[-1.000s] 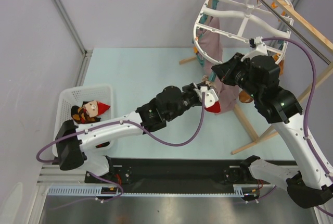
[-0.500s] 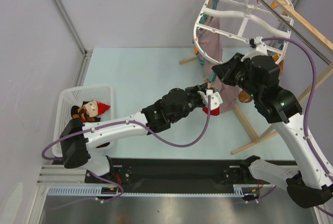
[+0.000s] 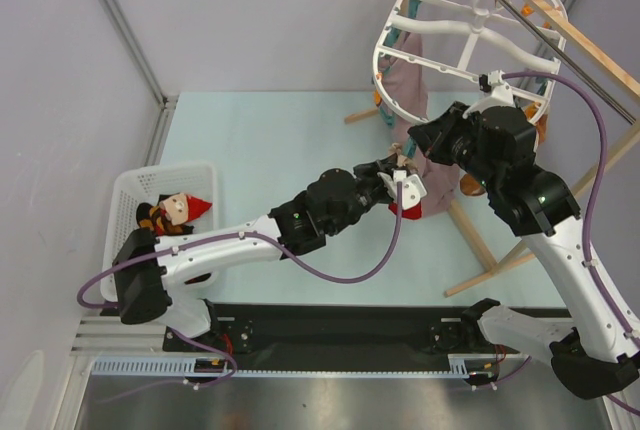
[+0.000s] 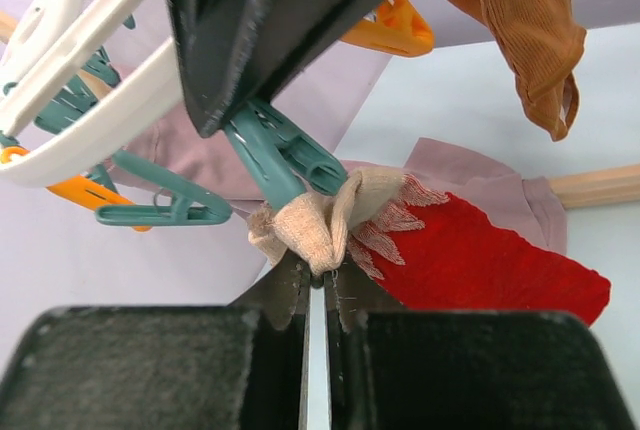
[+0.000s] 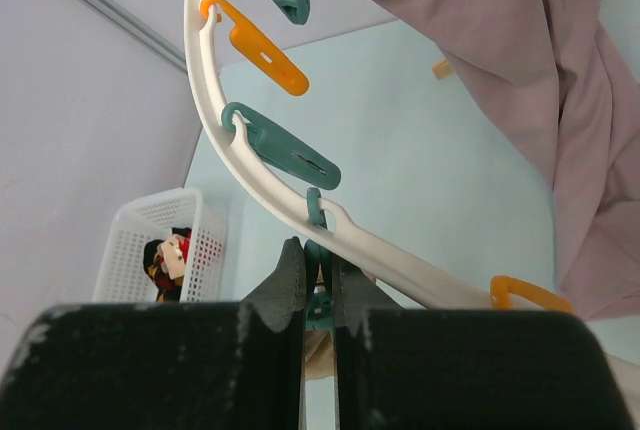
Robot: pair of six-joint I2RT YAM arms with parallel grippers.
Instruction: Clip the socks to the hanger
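Observation:
My left gripper (image 3: 401, 184) (image 4: 318, 268) is shut on the beige cuff (image 4: 310, 225) of a sock whose red part (image 4: 470, 260) hangs to the right. The cuff touches the mouth of a teal clip (image 4: 275, 155). My right gripper (image 3: 415, 146) (image 5: 318, 270) is shut on that teal clip (image 5: 318, 298) under the white ring of the hanger (image 3: 400, 30) (image 5: 260, 200). A gnome doll (image 3: 170, 212), black with red and yellow, lies in the white basket (image 3: 125, 190); it also shows in the right wrist view (image 5: 165, 255).
A mauve-pink cloth (image 3: 405, 75) (image 5: 480, 50) hangs from the hanger beside the clip. An orange-brown garment (image 4: 530, 30) hangs at the right. Other teal and orange clips (image 5: 255, 45) dangle from the ring. Wooden rack poles (image 3: 480, 240) cross behind the right arm.
My left wrist has turned and shifted slightly, bringing the sock cuff up to the clip. The right arm has stayed still on the clip.

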